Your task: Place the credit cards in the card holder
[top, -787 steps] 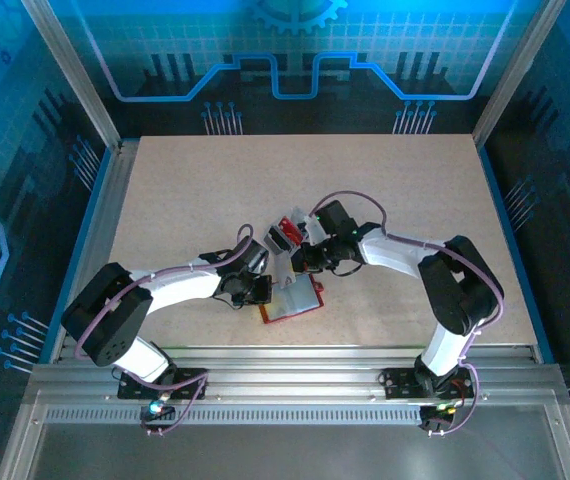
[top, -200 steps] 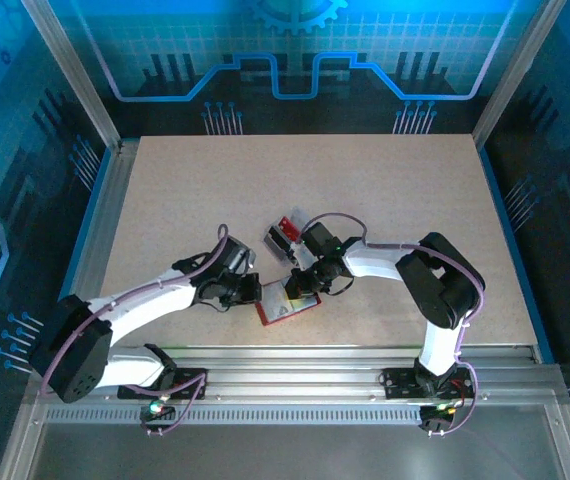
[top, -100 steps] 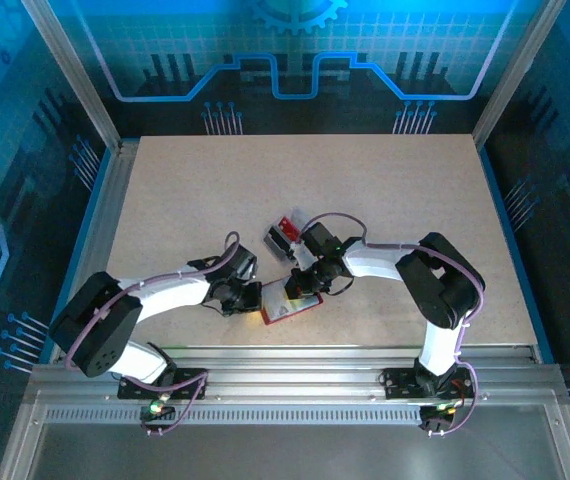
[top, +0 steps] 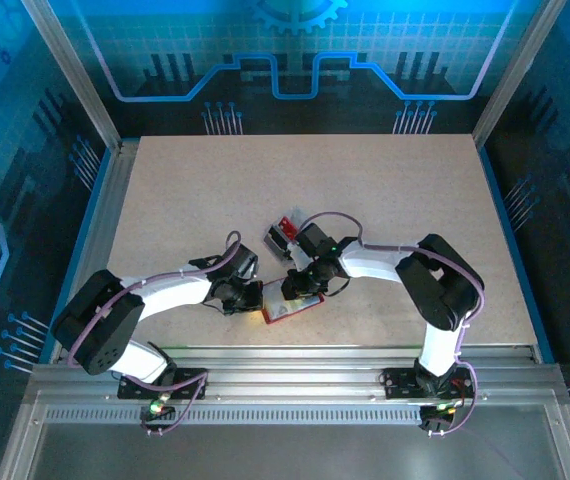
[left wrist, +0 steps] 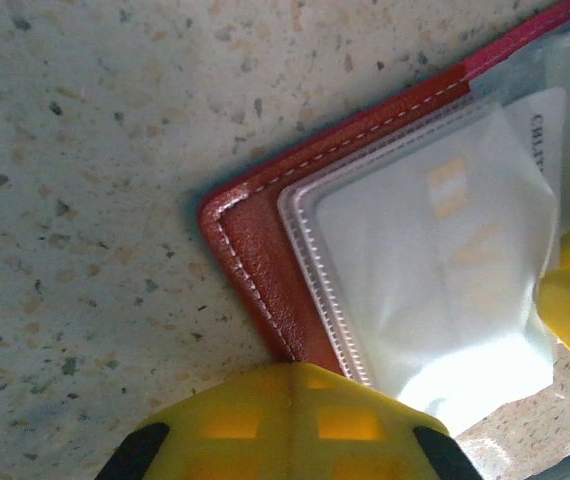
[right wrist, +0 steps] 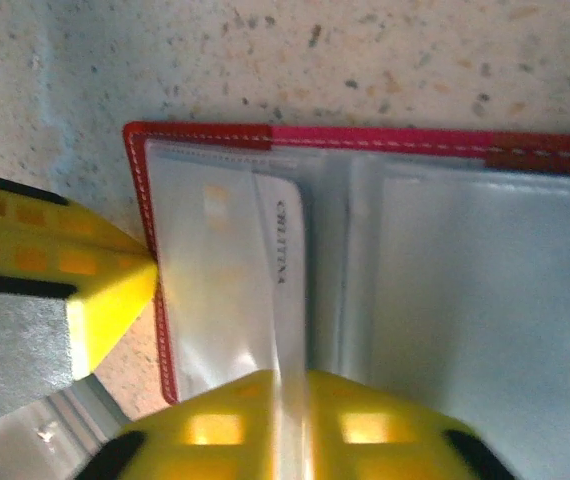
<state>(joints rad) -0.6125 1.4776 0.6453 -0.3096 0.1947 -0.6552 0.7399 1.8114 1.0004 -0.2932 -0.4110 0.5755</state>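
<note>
Now, card holder: it lies opened flat with its clear sleeves up, close to the near edge of the worktop and a little left of that edge's middle. It is spread open so that a sleeve mouth can take a card.
Pale card: printed along one edge, it sits in the outer sleeve next to the red stitched border. It looks most of the way in, though how deep cannot be told through the plastic.
Right fingers: they sit over the printed edge of the card with a narrow gap between them, and a pale strip runs into that gap. Whether they grip the card or only touch it cannot be told. Their likely purpose is to feed the card sideways into the sleeve.
Left fingers: closed and likely pinching the holder's outer edge near its corner. They probably keep hold so the holder does not slide as the card is pushed toward them.
Other cards: a red one and darker ones lie just beyond the holder, toward the worktop's middle. They are beside the right arm and within easy reach.
</note>
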